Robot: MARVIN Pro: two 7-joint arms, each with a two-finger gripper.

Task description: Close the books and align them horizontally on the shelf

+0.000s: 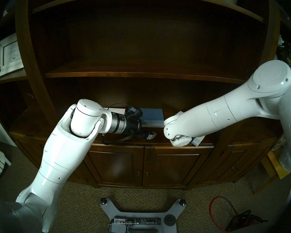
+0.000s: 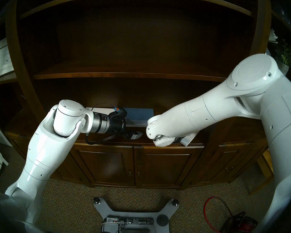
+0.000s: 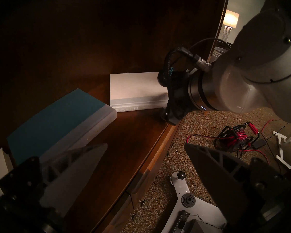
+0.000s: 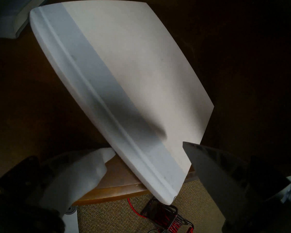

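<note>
Three closed books lie flat on the shelf [image 1: 158,141]. A white book [image 1: 115,110] sits at the back left, half hidden by my left wrist. The blue book [image 1: 152,116] with its pale spine lies in the middle, and shows in the left wrist view [image 3: 57,120] too. The white book with the grey-blue spine strip [image 4: 124,67] lies askew at the right, one corner over the front edge. My right gripper [image 4: 149,146] is open around that near corner, its white finger [image 4: 91,165] against the spine. My left gripper [image 3: 146,145] hangs open and empty in front of the blue book.
Thinner upper boards [image 1: 141,75] cross above the shelf, limiting headroom. Cabinet doors [image 1: 171,167] are below. A white-framed picture [image 1: 8,54] stands in the left bay. A red cable reel [image 1: 238,222] and my base plate [image 1: 133,212] are on the carpet.
</note>
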